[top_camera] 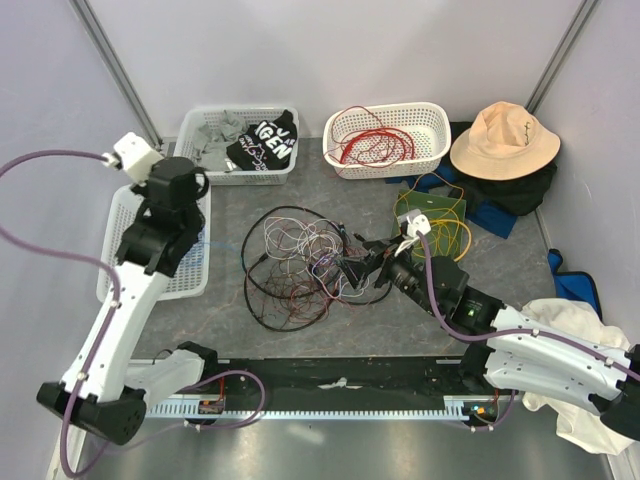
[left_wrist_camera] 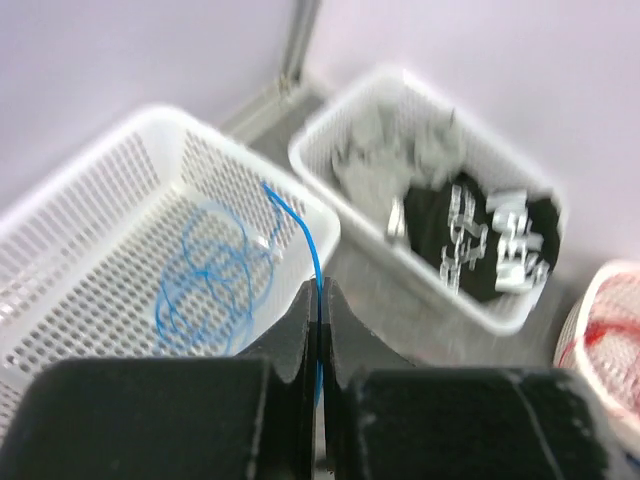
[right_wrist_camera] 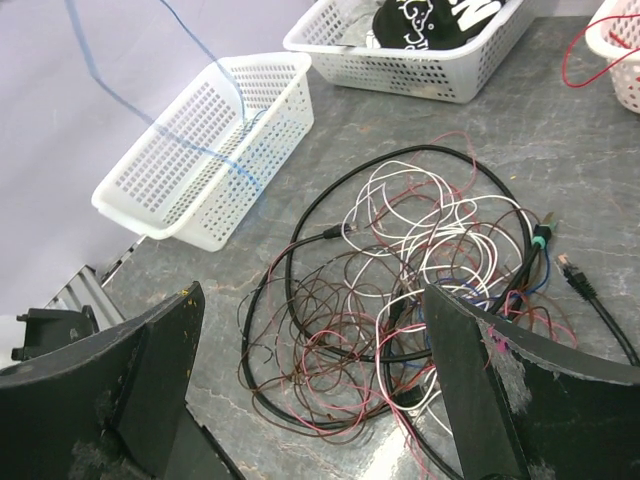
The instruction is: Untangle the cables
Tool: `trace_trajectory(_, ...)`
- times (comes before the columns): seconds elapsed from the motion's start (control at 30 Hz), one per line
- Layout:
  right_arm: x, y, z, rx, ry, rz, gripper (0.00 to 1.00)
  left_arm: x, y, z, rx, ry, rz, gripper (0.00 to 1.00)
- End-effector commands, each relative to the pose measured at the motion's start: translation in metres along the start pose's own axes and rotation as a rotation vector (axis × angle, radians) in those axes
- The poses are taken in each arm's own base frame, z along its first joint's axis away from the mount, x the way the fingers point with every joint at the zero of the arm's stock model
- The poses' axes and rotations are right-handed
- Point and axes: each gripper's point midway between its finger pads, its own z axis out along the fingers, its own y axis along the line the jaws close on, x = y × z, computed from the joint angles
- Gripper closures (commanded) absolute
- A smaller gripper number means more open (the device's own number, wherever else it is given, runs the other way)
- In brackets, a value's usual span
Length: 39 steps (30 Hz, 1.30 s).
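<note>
The cables lie as a loose tangled heap (top_camera: 300, 265) of black, white, brown, red and pink wires on the grey table; the heap also fills the right wrist view (right_wrist_camera: 400, 280). My right gripper (top_camera: 355, 268) is open and empty, its jaws wide apart (right_wrist_camera: 310, 295) high above the heap's right side. My left gripper (top_camera: 190, 183) is up over the left white basket (top_camera: 195, 270). It is shut (left_wrist_camera: 320, 300) on a thin blue wire (left_wrist_camera: 300, 225) that hangs into coils (left_wrist_camera: 205, 280) in that basket. Red cables (top_camera: 375, 145) lie in the back basket. Yellow-orange cables (top_camera: 440, 215) lie coiled at right.
A white basket with grey and black clothes (top_camera: 235, 140) stands at the back left. A tan hat (top_camera: 503, 140) sits on dark cloth at the back right. White cloth (top_camera: 570, 320) and a blue bag (top_camera: 575, 285) lie by the right arm.
</note>
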Motion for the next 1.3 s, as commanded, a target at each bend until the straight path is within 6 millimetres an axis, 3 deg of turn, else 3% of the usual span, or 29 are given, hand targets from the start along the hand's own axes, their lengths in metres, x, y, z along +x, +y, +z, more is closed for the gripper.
trace_trajectory(0.0, -0.009, 0.01, 0.0, -0.047, -0.033, 0.03, 0.02, -0.04, 0.046, -0.003, -0.178, -0.098, 0.042, 0.98)
trace_trajectory(0.1, -0.01, 0.011, -0.003, -0.054, -0.033, 0.027, 0.02, -0.062, 0.074, -0.003, -0.256, -0.141, -0.002, 0.98)
trace_trajectory(0.2, -0.012, 0.012, -0.005, -0.06, -0.038, 0.029, 0.02, -0.061, 0.092, 0.003, -0.288, -0.121, 0.002, 0.98)
trace_trajectory(0.33, -0.008, 0.015, -0.007, -0.082, -0.034, 0.046, 0.02, -0.027, 0.114, 0.019, -0.357, -0.049, 0.014, 0.98)
trace_trajectory(0.43, -0.005, 0.012, -0.009, -0.075, -0.029, 0.046, 0.02, 0.011, 0.135, 0.034, -0.42, 0.025, 0.016, 0.98)
trace_trajectory(0.53, -0.003, 0.007, -0.012, -0.061, -0.033, 0.045, 0.02, 0.038, 0.14, 0.049, -0.434, 0.082, 0.009, 0.98)
trace_trajectory(0.7, 0.004, 0.003, -0.011, -0.047, -0.013, 0.035, 0.02, 0.065, 0.12, 0.069, -0.355, 0.18, 0.003, 0.94)
trace_trajectory(0.8, 0.007, 0.003, -0.009, -0.043, 0.0, 0.032, 0.02, 0.075, 0.101, 0.074, -0.274, 0.255, -0.005, 0.57)
trace_trajectory(0.83, 0.009, 0.002, -0.007, -0.04, 0.005, 0.029, 0.02, 0.075, 0.097, 0.073, -0.256, 0.261, -0.017, 0.35)
trace_trajectory(0.87, 0.008, 0.002, -0.007, -0.039, 0.004, 0.029, 0.02, 0.074, 0.091, 0.07, -0.221, 0.268, -0.038, 0.23)
trace_trajectory(0.9, 0.008, 0.003, -0.007, -0.041, 0.004, 0.025, 0.02, 0.072, 0.088, 0.067, -0.199, 0.269, -0.047, 0.01)
trace_trajectory(0.97, 0.008, 0.001, -0.006, -0.03, 0.009, 0.02, 0.02, 0.063, 0.078, 0.061, -0.142, 0.263, -0.056, 0.0)
trace_trajectory(1.07, 0.006, -0.001, -0.004, -0.013, 0.012, 0.006, 0.02, 0.053, 0.049, 0.038, 0.043, 0.282, -0.075, 0.0)
trace_trajectory(1.1, 0.002, 0.0, -0.004, -0.01, 0.005, 0.001, 0.02, 0.051, 0.032, 0.021, 0.15, 0.299, -0.086, 0.0)
trace_trajectory(1.13, 0.0, -0.001, -0.003, -0.003, 0.005, -0.012, 0.02, 0.062, 0.011, 0.003, 0.248, 0.331, -0.065, 0.0)
trace_trajectory(1.2, -0.003, -0.001, -0.003, 0.01, 0.008, -0.026, 0.02, 0.073, -0.012, -0.02, 0.344, 0.335, -0.032, 0.0)
trace_trajectory(1.23, -0.006, -0.005, -0.003, 0.029, 0.001, -0.035, 0.02, 0.092, -0.034, -0.048, 0.448, 0.367, 0.021, 0.0)
trace_trajectory(1.27, -0.008, -0.007, -0.005, 0.043, 0.004, -0.052, 0.02, 0.102, -0.041, -0.06, 0.472, 0.378, 0.051, 0.0)
